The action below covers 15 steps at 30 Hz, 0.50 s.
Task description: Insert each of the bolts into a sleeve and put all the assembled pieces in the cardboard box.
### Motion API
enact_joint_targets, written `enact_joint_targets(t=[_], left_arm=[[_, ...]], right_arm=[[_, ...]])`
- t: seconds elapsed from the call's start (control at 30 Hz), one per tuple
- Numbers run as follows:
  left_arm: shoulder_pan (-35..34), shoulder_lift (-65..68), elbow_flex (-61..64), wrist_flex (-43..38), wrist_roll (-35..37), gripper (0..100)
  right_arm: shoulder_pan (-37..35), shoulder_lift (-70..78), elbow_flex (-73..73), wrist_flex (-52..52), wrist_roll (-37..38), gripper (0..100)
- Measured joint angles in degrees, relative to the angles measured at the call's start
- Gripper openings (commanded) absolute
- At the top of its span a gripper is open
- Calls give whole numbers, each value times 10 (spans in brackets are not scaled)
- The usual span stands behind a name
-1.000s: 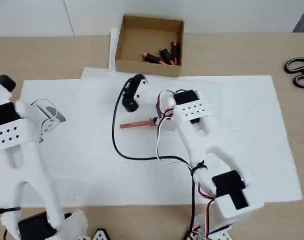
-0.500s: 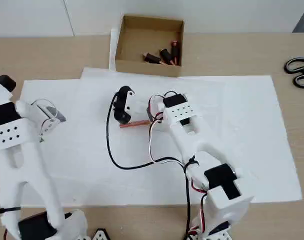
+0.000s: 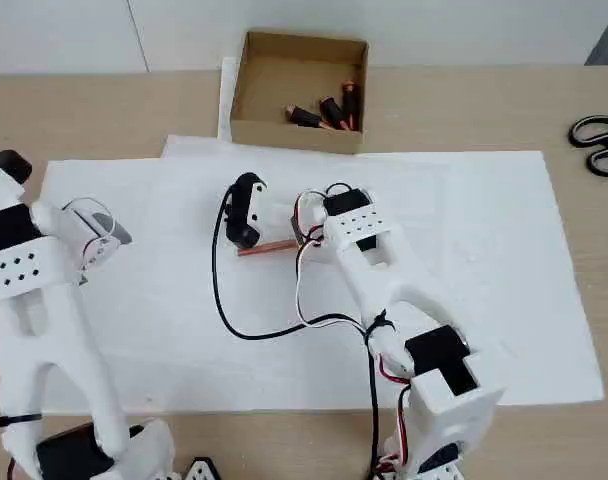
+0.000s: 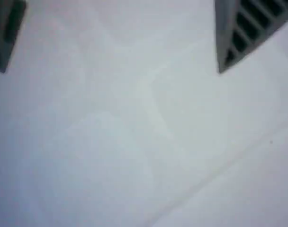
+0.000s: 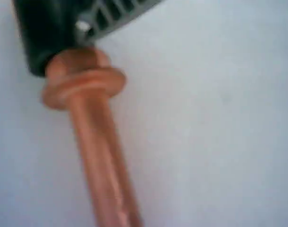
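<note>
We see the right gripper (image 3: 296,241) clamped on the black sleeve of a bolt (image 3: 267,247) low over the paper (image 3: 484,250); left gripper (image 4: 111,71) jaws apart. Insertion done, we judge: next, carry the piece to the cardboard box

Bolt (image 3: 267,247) copper-orange, glossy down shank. Cardboard box (image 3: 284,134) plain brown. Assembled pieces (image 3: 329,108) inside: black with copper ends. Sheet (image 3: 484,250) white, no pattern. Table (image 3: 104,110) pale tan wood. Right arm (image 3: 384,275) and left arm (image 3: 34,290) white, with black motor blocks. Scissors (image 3: 599,140) have black handles. Left gripper (image 4: 111,66) fingers (image 4: 238,28) grey, dark-slotted.
</note>
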Motion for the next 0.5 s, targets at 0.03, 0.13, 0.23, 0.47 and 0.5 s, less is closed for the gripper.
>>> enact_joint_targets(t=[0.03, 0.13, 0.23, 0.47, 0.5], left_arm=[[0, 0, 0, 0, 0, 269], [0, 0, 0, 0, 0, 269], [0, 0, 0, 0, 0, 269], [-1, 0, 0, 0, 0, 269], [-1, 0, 0, 0, -1, 269]], right_arm=[[0, 0, 0, 0, 0, 169], [0, 0, 0, 0, 0, 169], [-5, 1, 0, 13, 0, 169], [-12, 22, 2, 15, -1, 169], [-12, 22, 2, 15, -1, 169]])
